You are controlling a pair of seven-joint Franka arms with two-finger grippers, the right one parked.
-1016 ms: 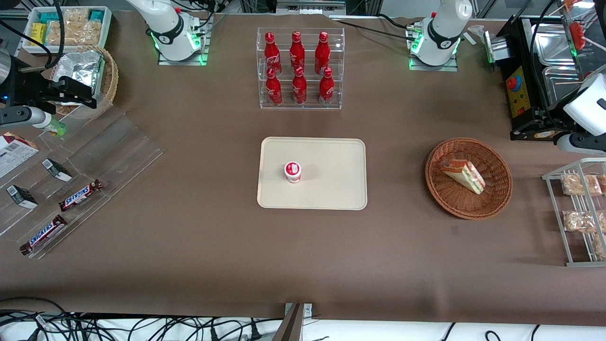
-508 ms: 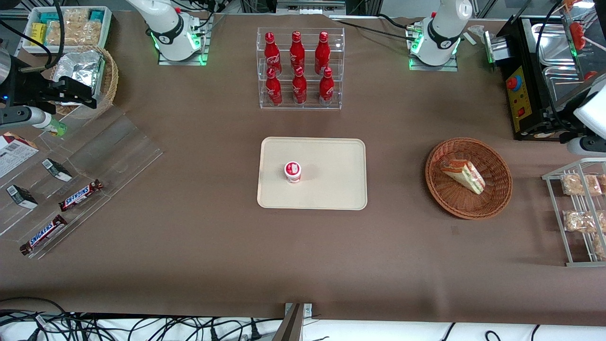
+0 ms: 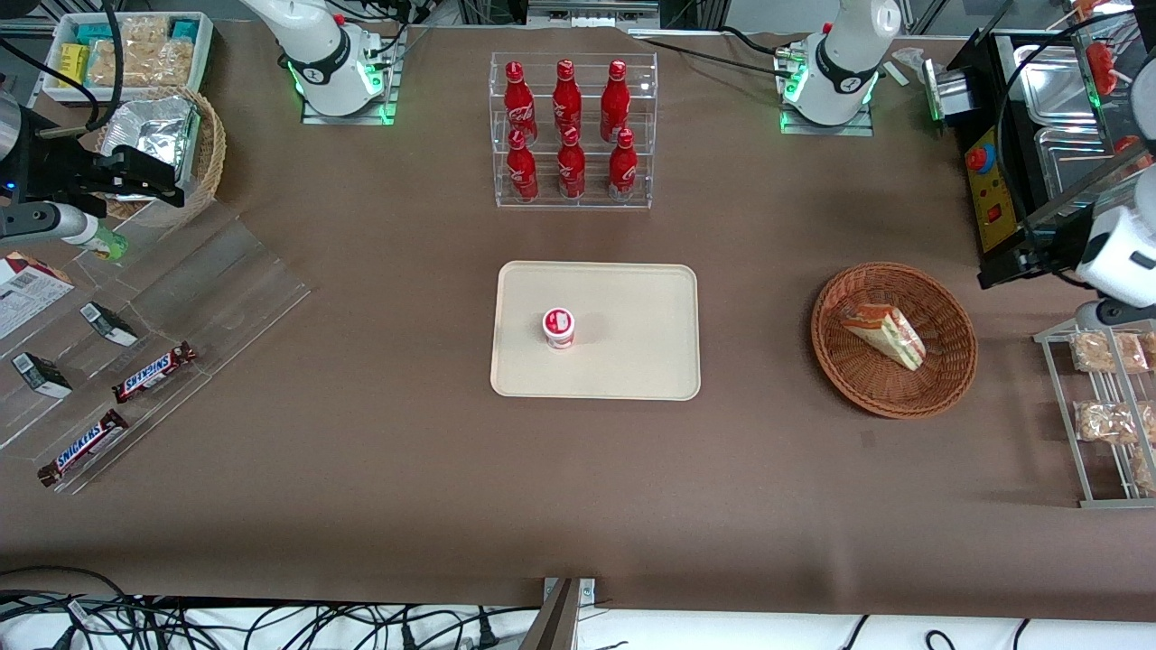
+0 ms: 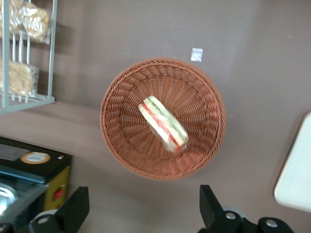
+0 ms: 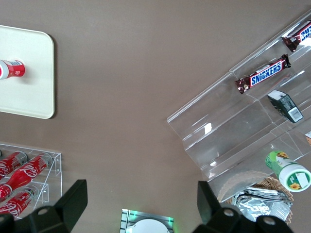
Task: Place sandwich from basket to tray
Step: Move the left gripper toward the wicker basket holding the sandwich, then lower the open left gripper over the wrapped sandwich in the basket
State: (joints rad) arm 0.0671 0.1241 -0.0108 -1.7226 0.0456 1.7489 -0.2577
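Observation:
The sandwich (image 3: 885, 336), a wrapped wedge with red and green filling, lies in the round reddish-brown basket (image 3: 959, 368). The cream tray (image 3: 632, 298) sits at the table's middle, toward the parked arm from the basket. My left arm's wrist (image 3: 1120, 260) hangs high at the working arm's end of the table, beside the basket. In the left wrist view my gripper (image 4: 143, 200) is open, fingers wide apart over bare table just outside the basket (image 4: 119, 145). The sandwich (image 4: 164, 124) is well apart from the fingers. An edge of the tray (image 4: 296, 180) shows too.
A small red-and-white cup (image 3: 559, 327) stands on the tray. A wire rack of bagged snacks (image 3: 1104, 406) and a black machine (image 3: 998, 171) stand close to my arm. A clear rack of red bottles (image 3: 572, 131) is farther from the camera than the tray.
My left arm's wrist has moved nearer to the front camera, toward the wire rack. Sandwich, basket and tray have not moved.

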